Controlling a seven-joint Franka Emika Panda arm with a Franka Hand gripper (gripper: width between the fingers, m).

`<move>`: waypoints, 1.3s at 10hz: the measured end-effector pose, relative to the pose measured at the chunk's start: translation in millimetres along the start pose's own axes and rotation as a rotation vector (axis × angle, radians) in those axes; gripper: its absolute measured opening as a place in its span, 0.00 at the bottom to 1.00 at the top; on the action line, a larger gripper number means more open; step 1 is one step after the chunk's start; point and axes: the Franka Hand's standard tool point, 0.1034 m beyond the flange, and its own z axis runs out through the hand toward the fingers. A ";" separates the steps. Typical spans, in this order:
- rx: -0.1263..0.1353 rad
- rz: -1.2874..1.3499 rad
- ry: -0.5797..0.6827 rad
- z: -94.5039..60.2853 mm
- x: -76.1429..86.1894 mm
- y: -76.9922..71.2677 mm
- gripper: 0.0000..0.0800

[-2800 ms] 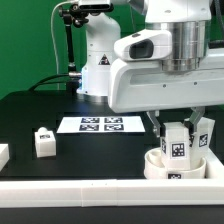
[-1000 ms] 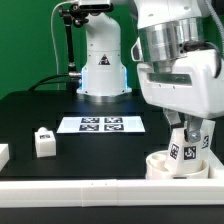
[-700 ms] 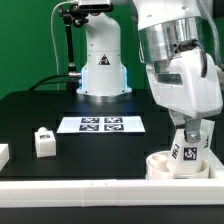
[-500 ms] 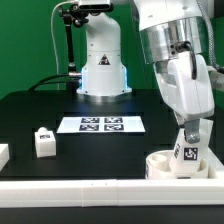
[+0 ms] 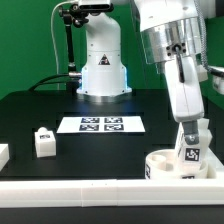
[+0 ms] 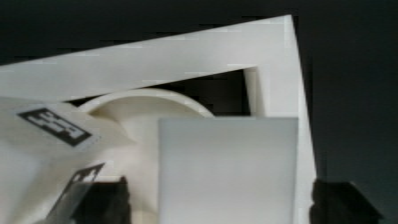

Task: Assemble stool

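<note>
Along the near edge of the black bench runs a long white border rail. The squat round white plastic seat lies flat just behind the rail, at the exterior view's right. Whether seat and rail touch cannot be told. In the wrist view two rails meet at a corner and the seat's curved rim sits close inside it, so little room is left on those two sides.

A short chunky white block leg stands in the seat with its long axis upright and a black-and-white tagged face towards the exterior camera. The hand comes down over its top from above. In the wrist view the dark fingers stand on either side of the block, pinching it.

Open bench stretches to the exterior view's left. The marker board lies flat mid-bench, well apart from the seat. A second, loose leg stands alone further left, and another white piece is cut off by the frame edge
</note>
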 end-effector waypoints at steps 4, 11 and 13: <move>-0.040 -0.081 -0.018 -12.1 -8.9 -6.3 0.80; -0.076 -0.685 0.017 -13.5 -19.1 -4.0 0.81; -0.080 -0.829 0.014 -12.9 -19.1 -3.5 0.81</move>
